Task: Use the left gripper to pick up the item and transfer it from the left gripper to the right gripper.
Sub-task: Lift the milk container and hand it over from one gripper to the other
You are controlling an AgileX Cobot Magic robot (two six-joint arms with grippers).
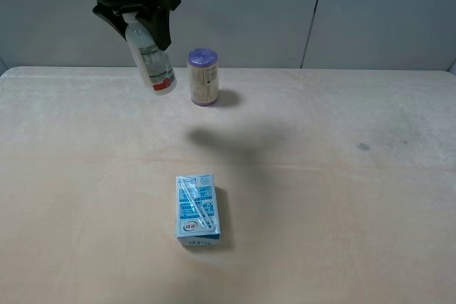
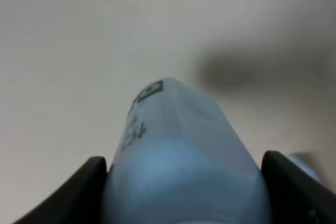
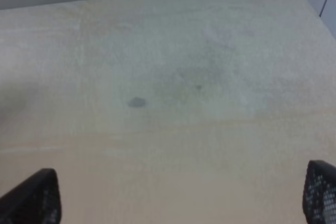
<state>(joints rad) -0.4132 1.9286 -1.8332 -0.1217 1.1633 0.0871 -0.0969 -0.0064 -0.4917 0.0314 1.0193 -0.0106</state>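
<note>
The flat carton (image 1: 197, 210) is seen nearest, lying on the table (image 1: 356, 211) and not needed for the task. Beyond it a purple-lidded jar (image 1: 203, 76) is stood upright. Just beside the jar, the item (image 1: 153, 62) is held clear of the table and tilted. Its cap end is clamped in the jaws of the left gripper (image 1: 139, 25), so the body is probably left free for taking. The right gripper (image 3: 184, 198) is shown with jaws spread wide and nothing between them.
</note>
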